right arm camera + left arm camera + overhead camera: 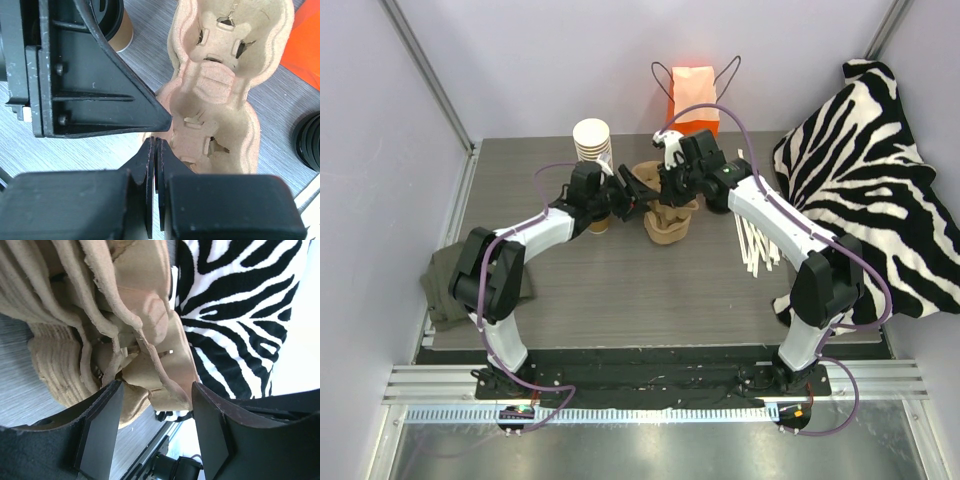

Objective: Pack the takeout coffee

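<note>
The takeout coffee (pixel 598 224), a brown cup with a black lid, stands on the table mostly hidden under my left wrist; its lid and wall show at the top of the right wrist view (pixel 119 25). A stack of tan pulp cup carriers (pixel 667 228) sits mid-table. My left gripper (pixel 632 196) is open, its jaws on either side of the carriers' edge (pixel 150 365) without closing on it. My right gripper (pixel 666 188) is shut, its tips (pixel 155 142) at the top carrier's (pixel 220 85) near rim; I cannot tell if they pinch it.
A stack of lidless cups (pixel 592 140) stands behind the left gripper. An orange bag (pixel 693 95) is at the back. Loose black lids (pixel 307 142) lie right of the carriers. Pale sticks (pixel 755 240) and a zebra cloth (pixel 865 170) are on the right, a green cloth (pixel 445 285) at the left edge.
</note>
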Tool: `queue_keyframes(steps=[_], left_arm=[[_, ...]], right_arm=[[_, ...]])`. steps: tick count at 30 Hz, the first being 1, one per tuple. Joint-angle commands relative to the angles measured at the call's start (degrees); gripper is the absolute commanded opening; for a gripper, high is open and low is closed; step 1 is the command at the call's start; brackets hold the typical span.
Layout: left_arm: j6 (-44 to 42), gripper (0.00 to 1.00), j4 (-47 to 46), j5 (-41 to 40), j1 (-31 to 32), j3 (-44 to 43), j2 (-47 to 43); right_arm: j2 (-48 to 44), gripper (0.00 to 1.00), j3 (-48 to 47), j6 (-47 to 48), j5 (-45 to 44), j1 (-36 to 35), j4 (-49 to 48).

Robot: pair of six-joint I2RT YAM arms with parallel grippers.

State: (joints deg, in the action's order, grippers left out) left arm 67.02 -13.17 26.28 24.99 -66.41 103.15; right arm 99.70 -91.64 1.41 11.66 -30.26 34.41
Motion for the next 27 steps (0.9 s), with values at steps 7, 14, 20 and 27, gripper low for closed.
queue_keyframes(steps=[7, 14, 20, 27], left_arm=[[-2.8, 0.56, 5.9, -4.2, -1.3, -2.6, 1.2], [-2.1, 0.43, 5.2, -3.5, -1.3, -3.8, 1.9], [-2.4, 0.41, 5.5, -3.5, -1.1, -3.8, 2.3], [-1.9, 0.40, 4.0, -2.9, -0.8, -4.0, 2.9]], right_arm=[[-4.7, 0.01, -2.6, 0.4, 3.8, -0.2, -0.8], [-3.3, 0.01, -0.7, 1.1, 7.3, -0.8, 0.1], [-2.6, 0.01, -1.1, 1.7, 7.9, -0.9, 0.5], [-0.9, 0.22, -3.3, 4.3, 4.6, -0.9, 4.2]])
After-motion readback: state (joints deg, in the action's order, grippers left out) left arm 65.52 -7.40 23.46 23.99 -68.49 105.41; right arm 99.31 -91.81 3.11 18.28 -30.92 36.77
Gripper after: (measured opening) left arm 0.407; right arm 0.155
